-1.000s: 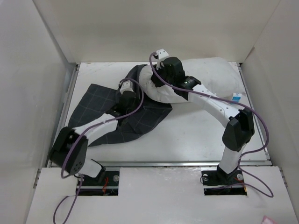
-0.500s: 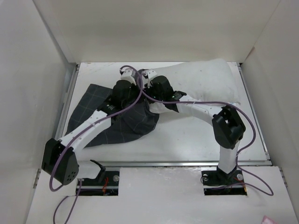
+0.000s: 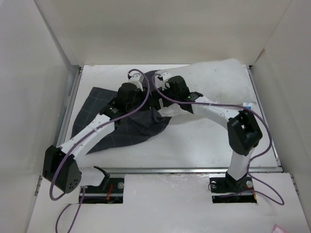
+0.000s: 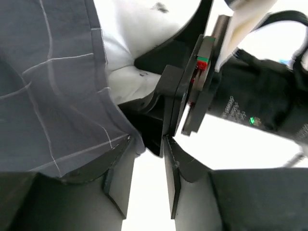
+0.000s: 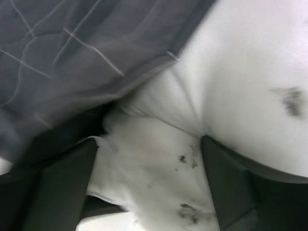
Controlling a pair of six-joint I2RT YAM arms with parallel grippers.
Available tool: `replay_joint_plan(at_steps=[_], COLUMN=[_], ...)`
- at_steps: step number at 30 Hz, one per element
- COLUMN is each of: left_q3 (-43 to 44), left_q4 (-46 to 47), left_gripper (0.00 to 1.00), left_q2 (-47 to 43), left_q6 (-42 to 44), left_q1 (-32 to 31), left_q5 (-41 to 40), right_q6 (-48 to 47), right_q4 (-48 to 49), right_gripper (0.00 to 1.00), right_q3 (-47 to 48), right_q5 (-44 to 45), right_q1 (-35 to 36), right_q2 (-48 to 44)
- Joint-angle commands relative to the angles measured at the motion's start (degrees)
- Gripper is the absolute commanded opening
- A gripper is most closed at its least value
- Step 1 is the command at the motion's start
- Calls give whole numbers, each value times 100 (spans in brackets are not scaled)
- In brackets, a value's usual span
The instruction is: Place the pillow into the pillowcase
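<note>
The white pillow (image 3: pixel 214 80) lies at the back right, with its left corner (image 5: pixel 159 159) reaching into the mouth of the dark checked pillowcase (image 3: pixel 114 126). That corner sits between the wide-apart fingers (image 5: pixel 226 183) of my right gripper (image 5: pixel 149 144), which is open. My left gripper (image 4: pixel 147 144) is just left of it and open by a narrow gap with nothing inside. The pillowcase hem (image 4: pixel 72 96) drapes over its left finger (image 4: pixel 118 178). In the top view both grippers meet at the pillowcase mouth, the left gripper (image 3: pixel 145 93) close beside the right gripper (image 3: pixel 159 97).
The white table (image 3: pixel 194 141) is walled in on the left, back and right. A small blue-and-white tag (image 3: pixel 246 103) shows at the pillow's right edge. Purple cables loop over both arms.
Both grippers were shut and have come open, the right one wide. The left arm rose at the pillow's left corner. The right arm has eased back to the right and the tag shows again.
</note>
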Motion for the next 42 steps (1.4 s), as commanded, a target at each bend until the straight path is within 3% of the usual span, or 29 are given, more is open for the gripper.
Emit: replay_joint_plan(at_steps=[1,3,6,8,12,16,19,21,24,27,30,36,40,41,42], left_q3=[233,233,172,119,-93,-145,-232,-408,-576,-410,-199,303,373,373,373], left_q4=[678,599,459,458,397,-42,-236,8,353,11,-148,-832,-633,-632,-632], left_gripper=[26,26,46,53,53,53,50,50,50,34,30,24,19,14,0], left_q2=[-148,-236,-368,-508,-570,-360,-219,-218,-105,211,422,949,1082,1082,1161], left_q6=[55,55,124,177,178,20,-515,-797,-1219,-1676,-1826,-2107,-2107,-2107,-2055], left_q1=[-75,-75,-75,-75,-197,-777,-1163,-1366,-1700,-1754,-1754,-1754,-1754,-1754,-1754], left_q5=[9,-44,-44,87,88,-930,-1231,-1231,-1485,-2187,-2777,-3383,-3454,-3454,-3454], right_q6=[228,229,229,177,228,395,667,747,747,625,624,922,1256,1318,1379], right_q4=[109,110,-136,-328,-775,-1401,-1638,-1639,-1376,-972,-655,-401,-295,-294,-294], right_gripper=[99,99,99,99,99,99,93,88,88,86,83,81,81,81,81], right_q3=[-74,-75,-75,-75,-13,145,83,-179,-687,-1206,-1384,-1384,-1270,-1270,-1270], right_q5=[-1286,-1181,-910,-908,-190,1355,1412,1115,360,-736,-1407,-1120,-716,-715,-715], right_q1=[86,-90,-91,-91,-91,-213,-424,-635,-636,-636,-636,-460,-398,-398,-398], right_q2=[-1182,-1411,-1728,-1895,-2133,-2247,-2247,-2352,-2467,-2529,-2389,-1870,-1624,-1623,-1475])
